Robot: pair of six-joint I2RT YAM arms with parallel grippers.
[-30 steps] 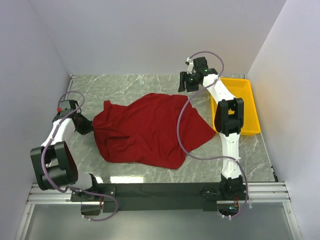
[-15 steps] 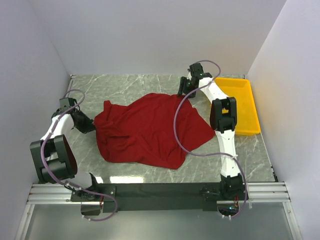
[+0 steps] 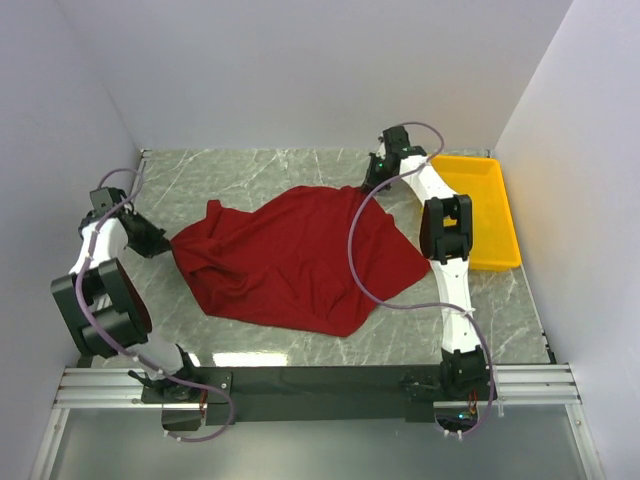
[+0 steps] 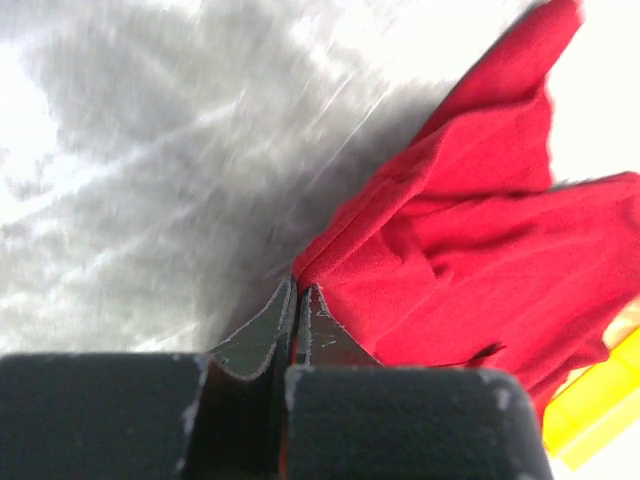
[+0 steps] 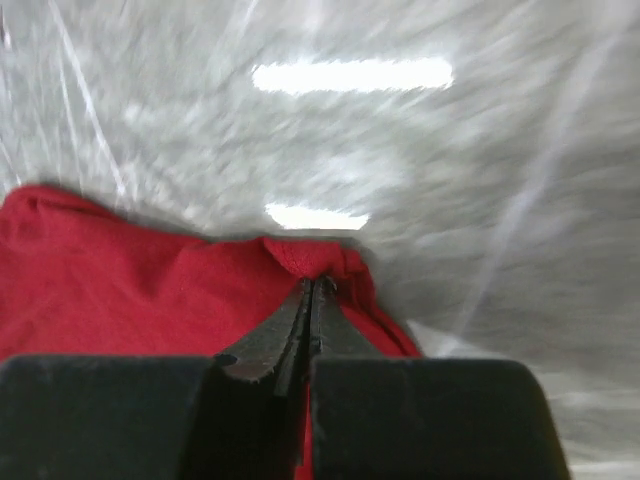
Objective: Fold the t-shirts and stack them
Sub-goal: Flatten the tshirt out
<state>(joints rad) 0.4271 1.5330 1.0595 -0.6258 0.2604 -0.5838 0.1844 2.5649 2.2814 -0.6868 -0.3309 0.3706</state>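
Note:
A dark red t-shirt (image 3: 290, 260) lies crumpled and partly spread on the marble table. My left gripper (image 3: 165, 248) is at the shirt's left edge. In the left wrist view its jaws are shut on a pinch of the red cloth (image 4: 480, 240), the tips (image 4: 300, 290) meeting at the hem. My right gripper (image 3: 368, 185) is at the far right corner of the shirt. The right wrist view shows it (image 5: 313, 285) shut on a small fold of the t-shirt (image 5: 130, 290).
A yellow plastic tray (image 3: 497, 215) stands at the right side of the table, just beyond the right arm; its corner shows as yellow plastic (image 4: 600, 410) in the left wrist view. White walls close in the table on the left, back and right.
The right gripper has come down onto the shirt's far corner and shut on it. The left gripper has pulled the shirt's left edge further left, stretching the cloth.

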